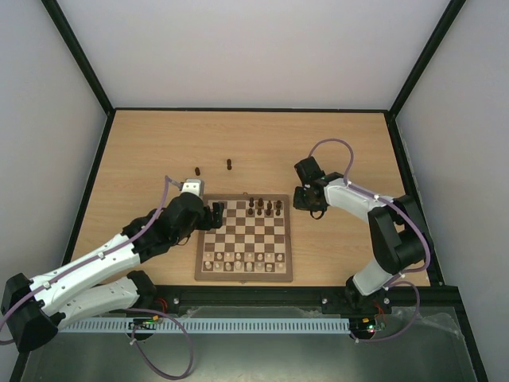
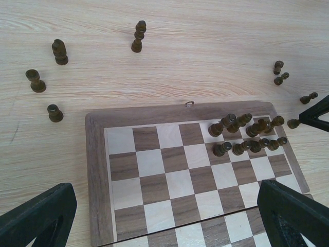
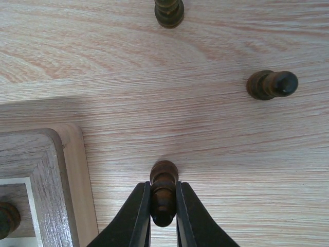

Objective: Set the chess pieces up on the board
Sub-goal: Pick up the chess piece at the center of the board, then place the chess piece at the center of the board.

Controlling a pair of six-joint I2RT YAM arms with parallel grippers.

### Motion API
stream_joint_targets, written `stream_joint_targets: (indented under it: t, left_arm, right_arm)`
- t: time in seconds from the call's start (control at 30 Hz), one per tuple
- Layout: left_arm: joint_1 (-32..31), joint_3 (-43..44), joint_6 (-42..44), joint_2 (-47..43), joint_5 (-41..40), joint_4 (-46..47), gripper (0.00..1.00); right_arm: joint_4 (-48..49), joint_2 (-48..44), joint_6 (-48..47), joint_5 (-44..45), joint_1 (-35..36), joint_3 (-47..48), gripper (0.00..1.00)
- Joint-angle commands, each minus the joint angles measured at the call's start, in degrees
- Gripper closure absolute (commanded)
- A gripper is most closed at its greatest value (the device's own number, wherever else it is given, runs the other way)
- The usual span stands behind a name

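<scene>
Right gripper (image 3: pixel 163 218) pinches a dark piece (image 3: pixel 163 188) beside the board (image 3: pixel 67 170), left gripper (image 2: pixel 167 216) gapes wide, and a crooked lift could let that piece slip.

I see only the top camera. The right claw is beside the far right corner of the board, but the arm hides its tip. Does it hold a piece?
Observer: Yes. In the right wrist view the right claw is shut on one dark chess piece that stands on the table, just off the corner of the board.
Operator: Are more pieces near it?
Observer: Two more dark pieces are on the bare table beyond it, one straight ahead and one off to the side.
Operator: And the left claw?
Observer: The left claw is wide open and empty, above bare squares of the board.
</scene>
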Motion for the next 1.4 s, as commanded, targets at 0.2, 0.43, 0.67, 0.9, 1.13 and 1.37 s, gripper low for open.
stream_joint_targets:
  t: [0.2, 0.43, 0.67, 0.9, 1.13, 1.37]
  left_arm:
    - [0.54, -0.83, 0.87, -0.02, 0.62, 1.27, 0.0]
    - [0.87, -0.72, 0.87, 0.22, 0.83, 1.49, 0.01]
    - [1.27, -0.87, 0.8, 0.31, 1.09, 1.89, 0.01]
    - [1.53, -0.95, 0.7, 0.76, 1.27, 2.05, 0.0]
    - [1.64, -0.84, 0.61, 1.09, 1.53, 2.02, 0.0]
    - [1.77, -0.42, 0.95, 2.01, 2.25, 2.25, 0.0]
  right_arm:
    - [-3.78, -2.78, -0.24, 2.22, -0.23, 0.39, 0.91]
    - [-7.08, -7.61, -1.21, 2.56, -0.14, 3.0, 0.92]
    - [-9.62, -11.41, -2.25, 1.41, 0.08, 5.68, 0.91]
    - [-10.31, -11.26, -2.89, 1.97, 0.39, 5.93, 0.9]
    - [-7.94, -5.03, -2.89, 1.78, 0.39, 4.18, 0.85]
    - [-5.36, 1.21, -2.89, 2.03, 0.4, 3.46, 0.8]
